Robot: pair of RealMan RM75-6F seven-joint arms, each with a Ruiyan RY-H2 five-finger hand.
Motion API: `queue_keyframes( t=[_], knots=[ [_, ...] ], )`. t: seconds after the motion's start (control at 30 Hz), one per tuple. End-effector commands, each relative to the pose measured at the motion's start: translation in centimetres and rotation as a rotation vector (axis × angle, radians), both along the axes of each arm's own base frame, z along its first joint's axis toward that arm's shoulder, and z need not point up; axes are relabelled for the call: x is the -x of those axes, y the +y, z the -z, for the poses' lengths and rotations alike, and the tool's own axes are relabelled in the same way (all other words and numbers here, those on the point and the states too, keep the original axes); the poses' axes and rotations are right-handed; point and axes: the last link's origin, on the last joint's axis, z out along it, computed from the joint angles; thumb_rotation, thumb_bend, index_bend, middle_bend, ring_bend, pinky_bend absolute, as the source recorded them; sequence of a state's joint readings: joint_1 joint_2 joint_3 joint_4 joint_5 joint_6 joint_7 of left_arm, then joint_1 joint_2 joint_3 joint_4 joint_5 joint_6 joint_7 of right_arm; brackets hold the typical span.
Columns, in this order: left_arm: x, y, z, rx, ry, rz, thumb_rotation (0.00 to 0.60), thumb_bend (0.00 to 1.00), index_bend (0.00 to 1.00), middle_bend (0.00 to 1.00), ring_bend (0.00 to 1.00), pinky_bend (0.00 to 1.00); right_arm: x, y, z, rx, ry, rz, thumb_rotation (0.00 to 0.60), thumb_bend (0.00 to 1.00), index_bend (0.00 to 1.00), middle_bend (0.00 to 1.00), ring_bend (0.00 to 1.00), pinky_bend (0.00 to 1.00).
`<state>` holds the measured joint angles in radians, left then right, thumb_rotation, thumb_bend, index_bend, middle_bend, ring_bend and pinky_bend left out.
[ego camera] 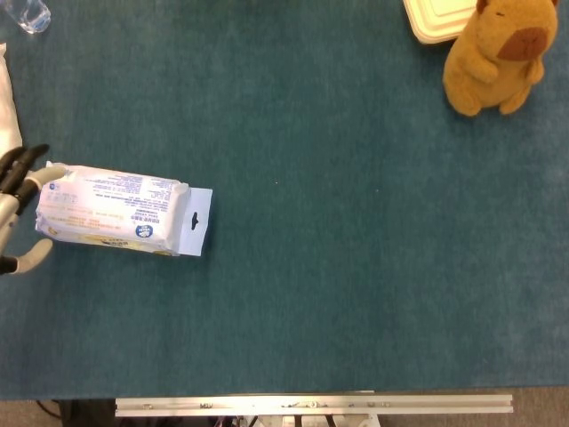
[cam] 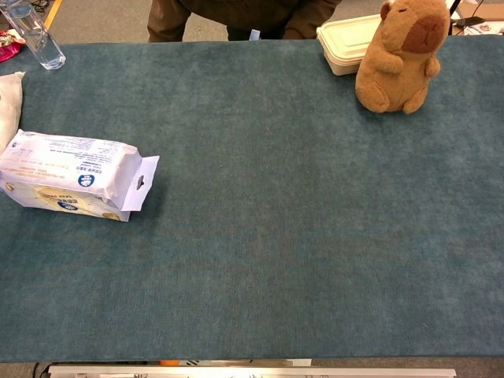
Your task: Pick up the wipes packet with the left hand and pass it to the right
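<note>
Left hand showing at frame edge, fingers spread apart, holding nothing. Wipes packet lying flat just right of it, thumb tip nearly touching.

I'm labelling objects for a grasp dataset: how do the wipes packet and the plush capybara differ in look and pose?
The wipes packet is a white, printed, flat-sided block lying flat; the plush capybara is brown, rounded and fuzzy, sitting upright. The packet lies at the table's left edge beside the left hand; the capybara sits far right, next to a cream container. Both rest on the teal table.
</note>
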<state>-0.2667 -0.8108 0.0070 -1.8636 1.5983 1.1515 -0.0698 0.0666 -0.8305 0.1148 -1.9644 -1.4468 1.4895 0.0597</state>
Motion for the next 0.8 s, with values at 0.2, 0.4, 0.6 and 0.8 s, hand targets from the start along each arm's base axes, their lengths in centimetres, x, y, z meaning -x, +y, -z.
queue_keyframes(
  t=[0.2,0.4,0.6,0.8],
  knots=[
    [1.5,3.2,1.2,0.164,0.131,-0.085,0.6,0.23,0.0,0.0,0.0,0.09,0.1,0.2,0.0,0.003,0.0,0.004,0.6,0.1,0.0,0.1,0.01,0.19],
    [2.1,5.0,2.6,0.189,0.183,-0.079,0.6,0.19,0.0,0.0,0.0,0.09,0.2,0.5,-0.2,0.01,0.002,0.007,0.6,0.1,0.0,0.1,0.01,0.19],
    [2.6,6.4,3.6,0.192,0.21,-0.069,0.6,0.19,0.0,0.0,0.0,0.09,0.2,0.6,-0.3,0.013,0.003,0.007,0.6,0.1,0.0,0.1,0.01,0.19],
    [3.1,6.8,4.2,0.217,0.229,-0.075,0.6,0.19,0.0,0.0,0.0,0.09,0.1,0.7,-0.4,0.02,0.006,0.01,0.6,0.1,0.0,0.1,0.01,0.19]
  ],
)
